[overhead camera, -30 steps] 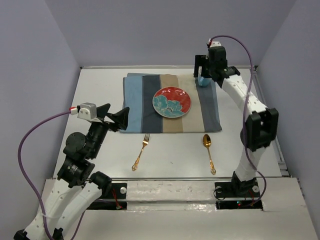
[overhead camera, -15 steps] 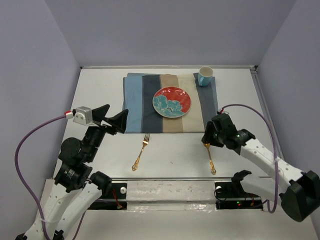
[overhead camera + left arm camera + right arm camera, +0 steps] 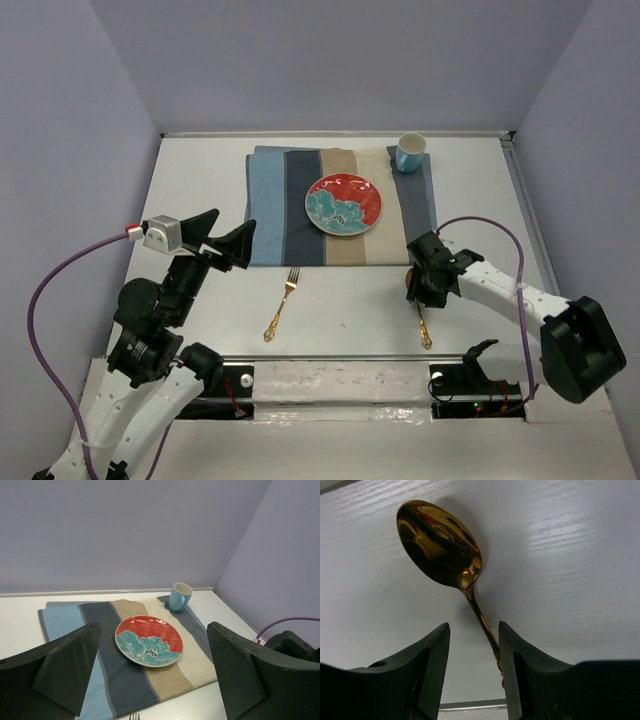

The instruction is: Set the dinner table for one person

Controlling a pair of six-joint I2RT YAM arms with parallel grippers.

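Nearest me is the dinner table (image 3: 345,318), a white top running from the arm bases out to the far wall. Everything sits on it.

On bare table just short of the mat's near edge are the fork (image 3: 281,305) on the left and the spoon (image 3: 440,545) on the right, both handles toward me. They read as staged, not placed. I judge they belong beside the plate.

Right gripper (image 3: 473,628) is down on the spoon, fingers straddling the thin handle just below the bowl. That makes sense: the handle is the slimmer part to pinch. The jaws are partway in, with the handle against one finger and daylight on the other side. I can't tell if it's actually pinched.

Left gripper (image 3: 228,232) is spread wide with nothing in it, raised over the table's left side near the mat's near-left corner. Parked, I'd say, clear of the right arm, with its camera on the setting.

Further out is the striped placemat (image 3: 290,200), with the plate (image 3: 343,204) roughly centred on it. The mug (image 3: 409,152) is on its far-right corner, the usual drink spot.

Risk: a slim handle lying flat on a hard top could skid or slip out as the jaws close.
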